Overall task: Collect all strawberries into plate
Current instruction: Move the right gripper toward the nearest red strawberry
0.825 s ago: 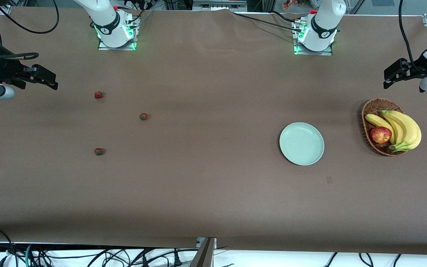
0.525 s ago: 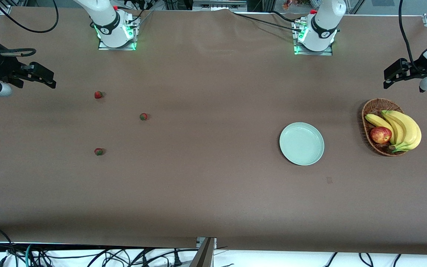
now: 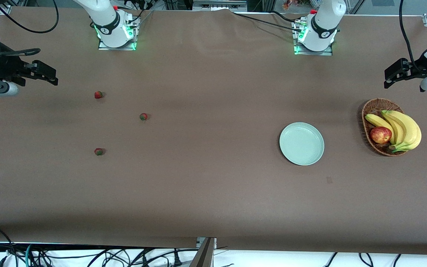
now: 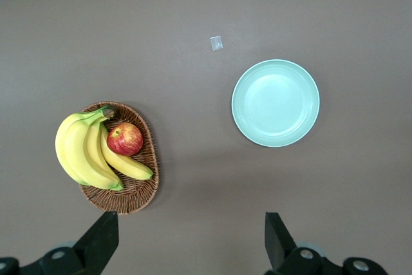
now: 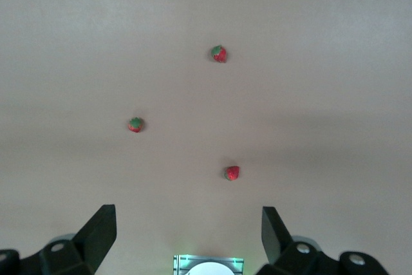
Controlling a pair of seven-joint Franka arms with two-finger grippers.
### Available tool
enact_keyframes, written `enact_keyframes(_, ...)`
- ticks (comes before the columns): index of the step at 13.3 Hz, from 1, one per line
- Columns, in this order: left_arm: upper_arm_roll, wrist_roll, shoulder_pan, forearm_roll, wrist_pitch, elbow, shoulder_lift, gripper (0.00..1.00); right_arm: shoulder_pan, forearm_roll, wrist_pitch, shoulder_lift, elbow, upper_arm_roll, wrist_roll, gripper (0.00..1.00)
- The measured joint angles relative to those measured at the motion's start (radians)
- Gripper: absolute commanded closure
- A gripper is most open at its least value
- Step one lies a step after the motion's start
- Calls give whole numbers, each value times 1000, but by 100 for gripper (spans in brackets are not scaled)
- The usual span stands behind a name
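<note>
Three tiny red strawberries with green tops lie apart on the brown table toward the right arm's end: one (image 3: 98, 95) farthest from the front camera, one (image 3: 143, 116) in the middle, one (image 3: 98, 151) nearest. The right wrist view shows all three (image 5: 232, 172), (image 5: 136, 124), (image 5: 219, 53). The mint-green plate (image 3: 301, 143) holds nothing and lies toward the left arm's end; it also shows in the left wrist view (image 4: 275, 102). My right gripper (image 3: 52, 76) (image 5: 187, 223) hangs open and empty over the table's edge at its end. My left gripper (image 3: 388, 78) (image 4: 192, 223) hangs open and empty above the table near the basket.
A brown wicker basket (image 3: 373, 107) (image 4: 145, 188) with bananas (image 3: 402, 128) and a red-yellow apple (image 3: 380, 135) stands beside the plate at the left arm's end. A small pale scrap (image 3: 329, 180) lies nearer the front camera than the plate. The two arm bases (image 3: 115, 29) (image 3: 315, 33) stand along the table's back edge.
My right gripper has shifted slightly where it hangs at the table's end. The strawberries, plate and left gripper have not visibly moved.
</note>
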Motion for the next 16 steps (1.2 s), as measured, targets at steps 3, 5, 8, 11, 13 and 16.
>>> enact_keyframes(3, 0, 0, 0, 0, -1, 0, 0, 0, 0, 0, 0, 0, -19, 0, 0, 0)
enact_keyframes(5, 0, 0, 0, 0, -5, 0, 0, 0, 0, 0, 1, 0, -34, 1, 0, 0)
enact_keyframes(8, 1, 0, 0, 0, -7, 0, 0, 0, 0, 0, 21, 0, -86, 23, 10, 0)
enact_keyframes(11, 2, 0, 0, 0, -7, 0, 0, 0, 1, 1, 164, 2, -212, 84, 98, 0)
enact_keyframes(13, 2, 0, 0, 0, -8, 0, 0, 0, 2, 1, 350, 13, -344, 129, 156, 0)
enact_keyframes(16, 2, 0, 0, 0, -10, 0, 0, 0, 2, 2, 644, 81, -512, 173, 217, 0)
